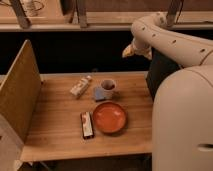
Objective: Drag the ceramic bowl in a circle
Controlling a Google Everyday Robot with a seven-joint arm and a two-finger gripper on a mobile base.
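The ceramic bowl [109, 117] is a wide, shallow orange-red dish with a darker rim. It sits on the wooden table [55, 125] near the front, right of centre. My gripper [129, 51] is high above the table's far right corner, at the end of the white arm [165, 35]. It is well above and behind the bowl and touches nothing.
A small white mug [107, 87] stands just behind the bowl beside a blue object [98, 93]. A white packet [80, 86] lies at the back left. A dark snack bar [87, 124] lies just left of the bowl. A tan divider panel [17, 92] bounds the left side.
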